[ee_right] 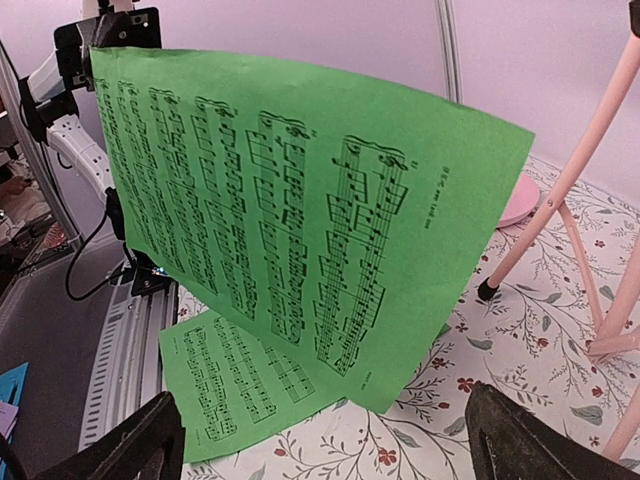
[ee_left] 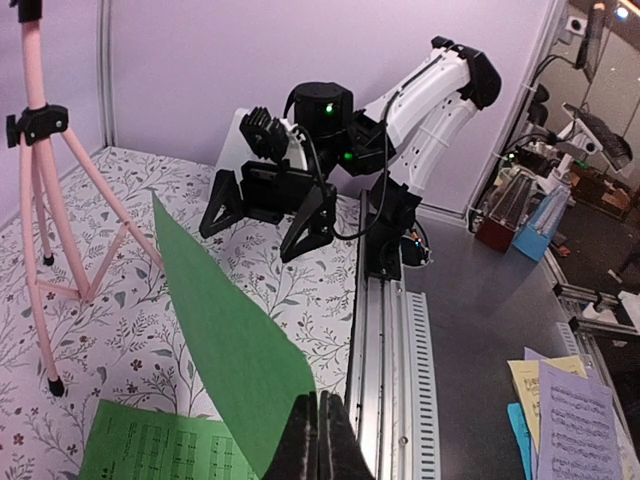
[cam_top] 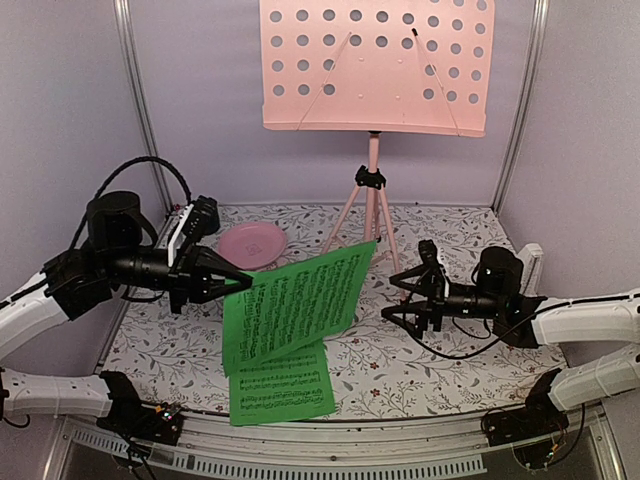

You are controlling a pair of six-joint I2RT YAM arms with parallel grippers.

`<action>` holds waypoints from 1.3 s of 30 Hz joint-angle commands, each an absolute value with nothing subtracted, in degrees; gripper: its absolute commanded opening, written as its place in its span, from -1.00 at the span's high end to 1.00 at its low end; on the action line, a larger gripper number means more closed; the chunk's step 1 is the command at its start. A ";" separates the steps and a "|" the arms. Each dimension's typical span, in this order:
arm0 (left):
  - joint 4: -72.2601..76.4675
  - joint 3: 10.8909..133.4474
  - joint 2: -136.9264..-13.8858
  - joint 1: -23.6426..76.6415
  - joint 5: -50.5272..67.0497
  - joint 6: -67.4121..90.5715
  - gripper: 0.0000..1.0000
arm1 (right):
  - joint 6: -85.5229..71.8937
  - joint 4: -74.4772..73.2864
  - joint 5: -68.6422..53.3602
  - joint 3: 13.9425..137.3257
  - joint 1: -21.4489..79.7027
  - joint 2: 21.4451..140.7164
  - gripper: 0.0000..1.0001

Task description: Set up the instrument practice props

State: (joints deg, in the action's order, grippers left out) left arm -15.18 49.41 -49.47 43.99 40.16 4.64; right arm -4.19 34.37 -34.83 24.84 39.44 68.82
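Status: partway, by the look of it. Pink tripod music stand with perforated metal desk (cam_top: 372, 70) stands upright at the back of the floral-cloth table (cam_top: 440, 360). Its desk is bare, no pages on it yet.

Left gripper (cam_top: 245, 280) is pinched fully closed on the left edge of one green printed sheet-music page (cam_top: 300, 300). It holds the page in the air, tilted, in front of the stand's legs and well below the desk. The page looks thin and floppy, bowing along its free side, notation facing the right arm.

Right gripper (cam_top: 400, 297) is spread wide with nothing in it, just beside the lifted page's right edge, not touching.

A second green music sheet (cam_top: 282, 390) lies flat near the table's front edge, partly under the lifted one.

Left to do: both pages onto the desk. Metronome can't be made out in any view. Round pink plate (cam_top: 255, 243) sits behind the left gripper.
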 commanded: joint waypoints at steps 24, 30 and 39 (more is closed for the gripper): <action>-17.25 51.24 -52.89 44.31 12.86 7.22 -0.02 | -4.71 10.70 -36.23 39.27 37.00 65.91 1.00; -22.67 56.75 -57.22 44.91 16.64 1.44 -0.43 | 7.82 -18.99 -33.34 52.42 37.07 69.18 1.00; -26.36 62.57 -61.26 48.39 16.14 -8.33 -0.64 | 12.93 -37.33 -28.40 64.81 42.00 70.32 1.00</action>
State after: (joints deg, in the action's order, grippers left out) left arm -23.73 59.88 -58.33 46.09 16.84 -2.96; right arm 9.39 -25.56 -31.38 59.68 39.40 69.52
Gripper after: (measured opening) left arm 0.817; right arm 0.006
